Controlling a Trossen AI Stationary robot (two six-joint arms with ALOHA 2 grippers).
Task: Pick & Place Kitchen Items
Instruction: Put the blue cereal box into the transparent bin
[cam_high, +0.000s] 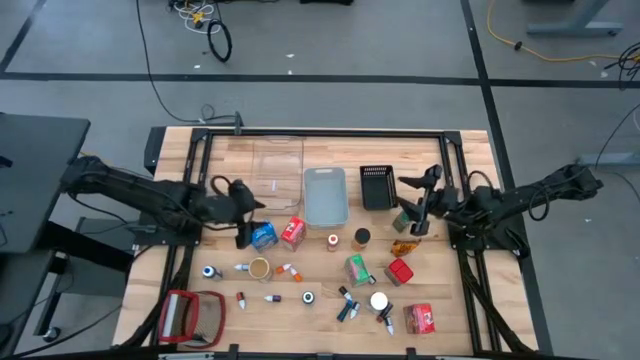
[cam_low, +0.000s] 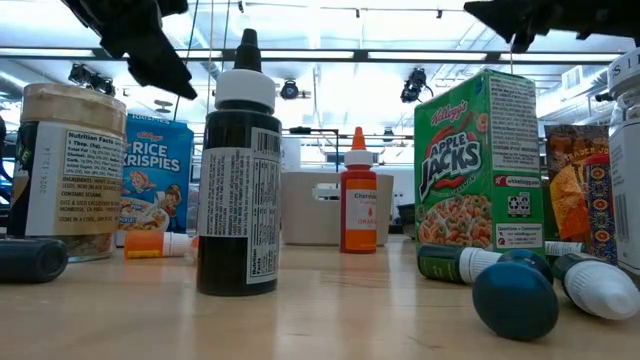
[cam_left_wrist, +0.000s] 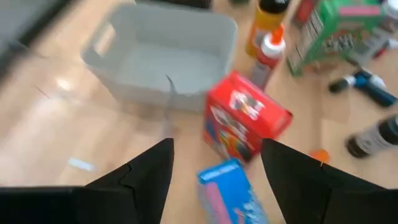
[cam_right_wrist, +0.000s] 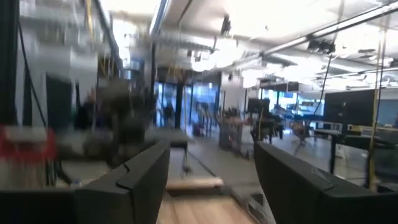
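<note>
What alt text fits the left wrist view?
The left gripper, fingers open, hovers over a blue carton beside a red carton on the wooden table. A grey bin sits beyond, with small bottles nearby.

On your wooden table (cam_high: 470, 150) three bins sit in a row at the far side: the clear bin (cam_high: 277, 163), the grey bin (cam_high: 325, 195) and the black bin (cam_high: 377, 186). Your left gripper (cam_high: 243, 226) hovers just beside the blue carton (cam_high: 264, 235), which sits next to the red carton (cam_high: 292, 231). Your right gripper (cam_high: 418, 212) is raised near the black bin. The green carton (cam_high: 358, 268) lies mid-table among scattered small bottles and jars, and the red-framed object (cam_high: 192, 314) rests at the near left corner.
</note>
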